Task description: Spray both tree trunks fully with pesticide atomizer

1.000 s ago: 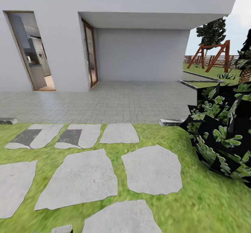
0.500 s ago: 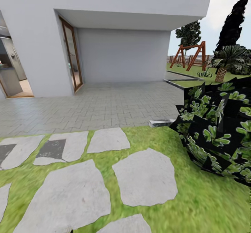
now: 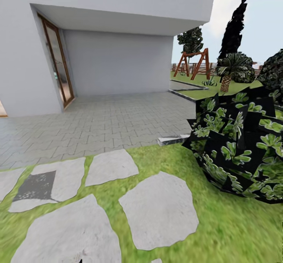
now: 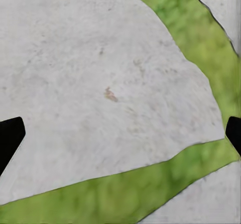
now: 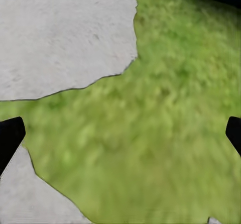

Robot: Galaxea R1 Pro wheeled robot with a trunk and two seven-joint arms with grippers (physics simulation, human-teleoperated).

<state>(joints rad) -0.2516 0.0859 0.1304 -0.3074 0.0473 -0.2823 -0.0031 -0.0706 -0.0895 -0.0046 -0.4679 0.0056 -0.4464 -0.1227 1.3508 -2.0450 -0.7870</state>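
Head view: a dark leafy bush (image 3: 239,145) (right) crowds the grass (image 3: 220,231); both tools' fingers spread wide.

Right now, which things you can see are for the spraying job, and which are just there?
For the job:
- grass floor
- left pincer, open
- right pincer, open

Just there:
- stepping stones
- dark leafy bush
- swing frame
- small palm
- house wall
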